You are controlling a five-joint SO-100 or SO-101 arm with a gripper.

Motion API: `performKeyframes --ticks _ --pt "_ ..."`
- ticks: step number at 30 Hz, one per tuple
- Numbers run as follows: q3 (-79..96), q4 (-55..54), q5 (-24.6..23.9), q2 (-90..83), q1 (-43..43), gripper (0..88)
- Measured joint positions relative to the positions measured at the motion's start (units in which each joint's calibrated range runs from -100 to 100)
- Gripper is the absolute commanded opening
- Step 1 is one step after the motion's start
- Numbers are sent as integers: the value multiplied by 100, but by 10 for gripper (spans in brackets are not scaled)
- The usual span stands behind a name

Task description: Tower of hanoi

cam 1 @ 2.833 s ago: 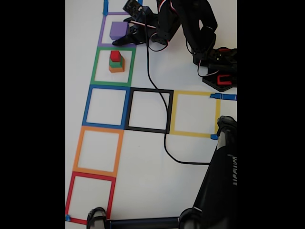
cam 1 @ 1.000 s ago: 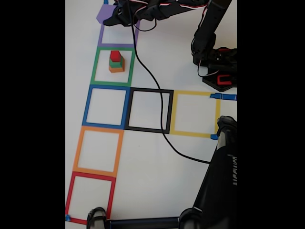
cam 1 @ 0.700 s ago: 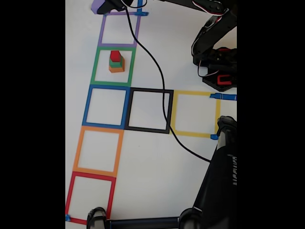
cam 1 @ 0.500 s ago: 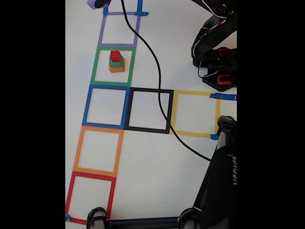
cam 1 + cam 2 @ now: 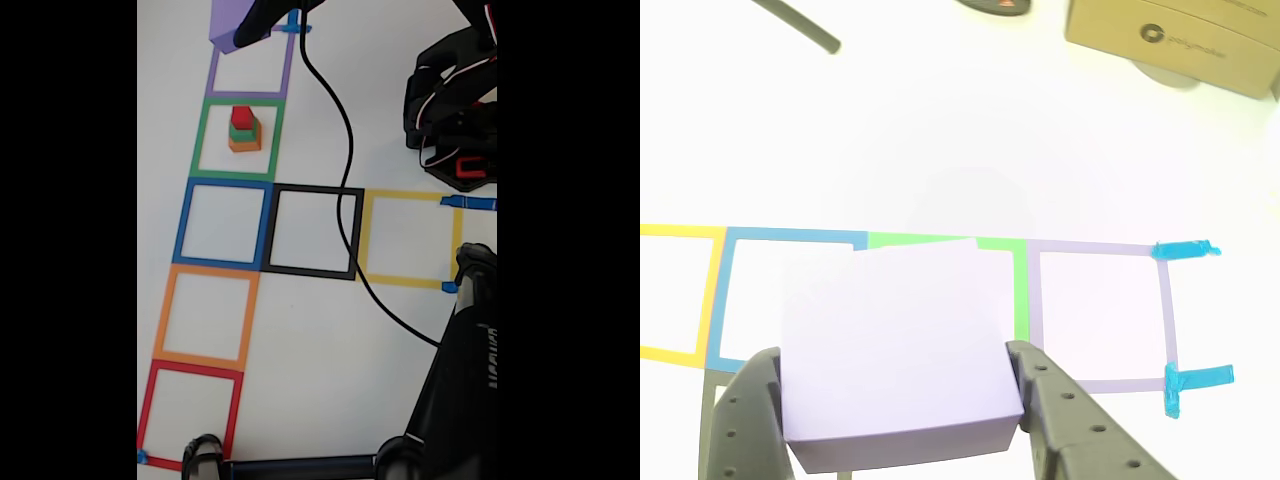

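Note:
The purple cube (image 5: 230,22) hangs in the air at the top edge of the fixed view, over the far end of the purple tape square (image 5: 250,62). My gripper (image 5: 250,18) is shut on it. In the other view the purple cube (image 5: 895,340) is large, clamped between two grey fingers (image 5: 750,410), with the gripper (image 5: 892,356) high above the tape squares. The orange, green and red cubes stand as one stack (image 5: 244,130) inside the green tape square (image 5: 201,140), red on top.
A black cable (image 5: 345,180) trails from the arm across the black tape square. The arm base (image 5: 460,140) sits at the right. A black stand (image 5: 460,380) fills the lower right corner. A cardboard box (image 5: 1170,40) lies beyond the squares.
The purple cube, resting in the purple square 2.8 s ago, was lifted out toward the top edge. Over the last half second it has come back down and right.

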Motion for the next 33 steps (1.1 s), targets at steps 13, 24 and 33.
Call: performKeyframes --ticks 13,24,33 --pt "1080 -443 0 -515 -1861 80" --pt "4329 -3482 0 -414 -2153 81" --pt "6622 -6884 -36 709 -2481 88"
